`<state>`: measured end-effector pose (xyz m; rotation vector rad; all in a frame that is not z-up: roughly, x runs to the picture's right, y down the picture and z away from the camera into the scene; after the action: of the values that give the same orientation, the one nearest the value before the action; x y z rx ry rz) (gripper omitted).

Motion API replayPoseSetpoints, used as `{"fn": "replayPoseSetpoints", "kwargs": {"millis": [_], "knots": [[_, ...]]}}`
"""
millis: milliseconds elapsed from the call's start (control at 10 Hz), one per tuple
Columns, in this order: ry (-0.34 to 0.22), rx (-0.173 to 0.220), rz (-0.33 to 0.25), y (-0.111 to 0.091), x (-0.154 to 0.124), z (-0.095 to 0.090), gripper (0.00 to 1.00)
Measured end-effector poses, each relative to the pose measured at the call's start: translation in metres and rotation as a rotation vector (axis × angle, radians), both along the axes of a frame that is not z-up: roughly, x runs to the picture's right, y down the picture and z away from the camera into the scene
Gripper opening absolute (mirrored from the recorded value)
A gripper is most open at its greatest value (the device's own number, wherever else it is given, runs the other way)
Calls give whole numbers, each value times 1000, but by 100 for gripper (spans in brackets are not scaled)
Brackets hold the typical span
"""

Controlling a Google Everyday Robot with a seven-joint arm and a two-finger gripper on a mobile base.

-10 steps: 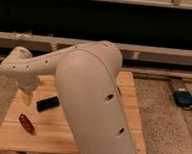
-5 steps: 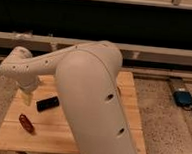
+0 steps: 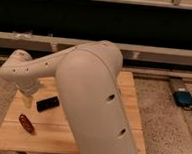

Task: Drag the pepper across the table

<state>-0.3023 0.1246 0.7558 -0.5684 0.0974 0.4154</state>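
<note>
A speckled grey-brown floor [image 3: 161, 122] runs back to a pale ledge [image 3: 156, 53] under a long dark wall band [image 3: 143, 25], a blue device [image 3: 184, 98] lies at right, and the gripper [image 3: 27, 92] hangs low at left.

One table [image 3: 130, 104], one pepper [image 3: 26, 123], one black block [image 3: 47, 104], perhaps one blue box [image 3: 184, 98], jaws above table's left

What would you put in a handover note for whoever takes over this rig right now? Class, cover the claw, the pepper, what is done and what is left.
The claw hangs over the table at its left side, behind the pepper and apart from it.
The pepper lies on the table near the front-left corner; a black block lies just behind it.
Done: no contact with the pepper yet.
Left: lower the claw to the pepper and drag it across the planks.
</note>
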Motion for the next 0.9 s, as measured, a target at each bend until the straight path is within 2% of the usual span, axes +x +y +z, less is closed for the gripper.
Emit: {"fn": "replayPoseSetpoints", "kwargs": {"millis": [300, 500, 700, 900], "knots": [[28, -18, 15, 57, -6, -19, 80], [38, -25, 9, 86, -15, -27, 80], [47, -54, 17, 108, -21, -21, 80], [48, -90, 26, 128, -28, -8, 80]]}}
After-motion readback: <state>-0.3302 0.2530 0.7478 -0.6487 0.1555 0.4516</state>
